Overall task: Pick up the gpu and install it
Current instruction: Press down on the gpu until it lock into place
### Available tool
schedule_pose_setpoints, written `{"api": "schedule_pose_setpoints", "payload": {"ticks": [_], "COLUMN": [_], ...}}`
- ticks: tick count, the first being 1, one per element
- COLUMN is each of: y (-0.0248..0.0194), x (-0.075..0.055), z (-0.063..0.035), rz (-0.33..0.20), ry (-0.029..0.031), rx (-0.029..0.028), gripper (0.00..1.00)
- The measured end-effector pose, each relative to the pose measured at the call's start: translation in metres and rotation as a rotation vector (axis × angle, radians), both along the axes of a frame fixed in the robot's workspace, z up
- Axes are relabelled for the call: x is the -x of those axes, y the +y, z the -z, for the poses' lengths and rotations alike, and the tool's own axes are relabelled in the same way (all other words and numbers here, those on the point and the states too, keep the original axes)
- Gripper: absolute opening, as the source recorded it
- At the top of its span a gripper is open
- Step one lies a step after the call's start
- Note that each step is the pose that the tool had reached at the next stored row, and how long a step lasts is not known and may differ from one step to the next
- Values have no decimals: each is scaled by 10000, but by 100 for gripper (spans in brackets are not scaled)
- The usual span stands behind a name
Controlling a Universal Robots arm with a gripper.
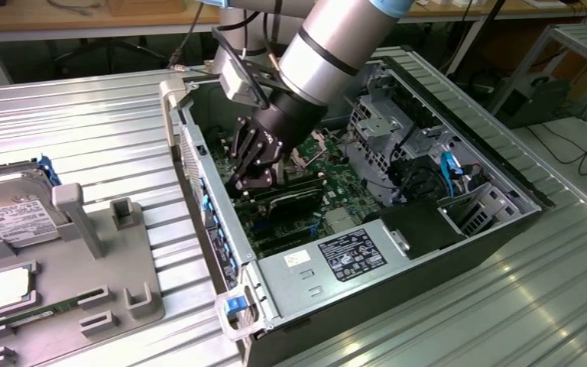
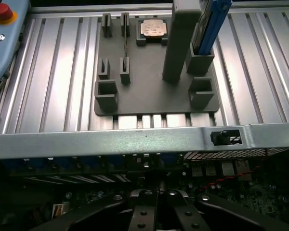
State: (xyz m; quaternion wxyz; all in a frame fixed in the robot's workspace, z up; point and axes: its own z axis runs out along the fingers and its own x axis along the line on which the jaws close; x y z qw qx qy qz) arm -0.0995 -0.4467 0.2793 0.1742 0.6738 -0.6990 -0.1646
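While the arm reaches down into the open computer case (image 1: 212,229), the end effector (image 1: 251,182) stands with its fingers brought fully together, low over the motherboard (image 1: 339,180). Just below its tip lies a dark flat card — I judge it to be the gpu (image 1: 296,202) — which seems already seated across the board. The closed fingers do not hold its upper edge; whether they press on it, I cannot tell.

The long axis of the card runs away from the end effector toward the drive cage (image 1: 385,145), roughly parallel to the power supply (image 1: 345,256) nearby. In the wrist view the closed fingers (image 2: 143,211) meet in the middle. Beyond the case wall (image 2: 135,142), on the desk (image 2: 58,77), stands the grey holder (image 2: 149,72) with the hard drive (image 2: 209,24), well apart from the end effector.
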Motion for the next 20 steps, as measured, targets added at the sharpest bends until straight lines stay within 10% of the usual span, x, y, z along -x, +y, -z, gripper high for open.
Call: {"api": "schedule_pose_setpoints", "payload": {"ticks": [10, 20], "y": [63, -19], "x": [-9, -20], "z": [22, 45], "rz": [-2, 1], "ry": [0, 0], "rx": [48, 48], "gripper": [11, 11]}}
